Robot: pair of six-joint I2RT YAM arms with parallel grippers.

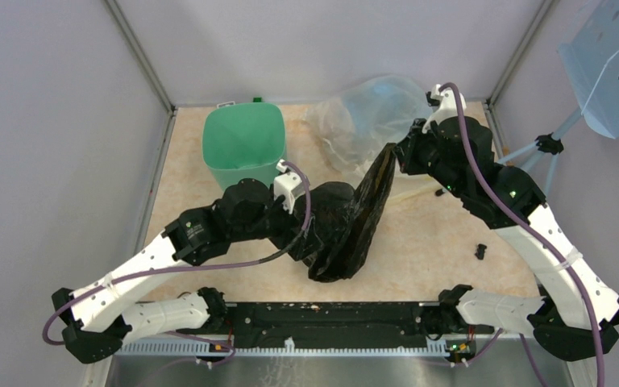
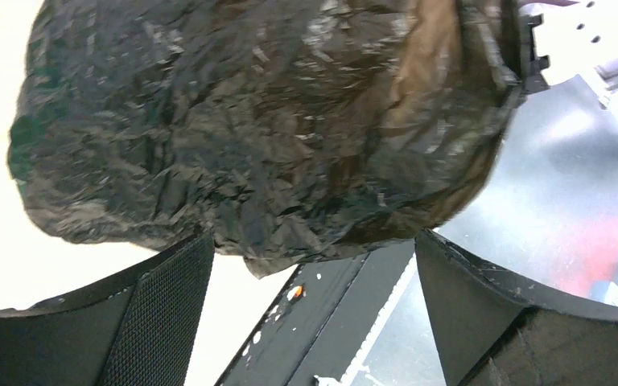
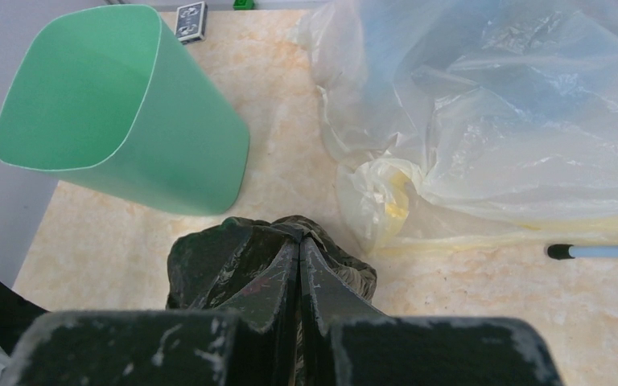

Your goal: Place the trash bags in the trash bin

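I'm pinching a gather at the top of the black bag [image 3: 209, 261] in the right gripper [image 3: 299, 241], jaws clamped tight on the plastic. The bag is hanging from it on a long slant, running down and away toward the left gripper [image 2: 310, 257]. That gripper is standing wide open, gripping nothing, with the bag's crumpled bulk bulging just beyond its fingertips. From the right gripper the green bin [image 3: 185, 161] is sitting ahead and off to the left, mouth open, apart from the bag. I'm judging the carry goes that way, high enough for the low end to clear the rim. The clear bag [image 3: 491, 121] is lying ahead to the right.
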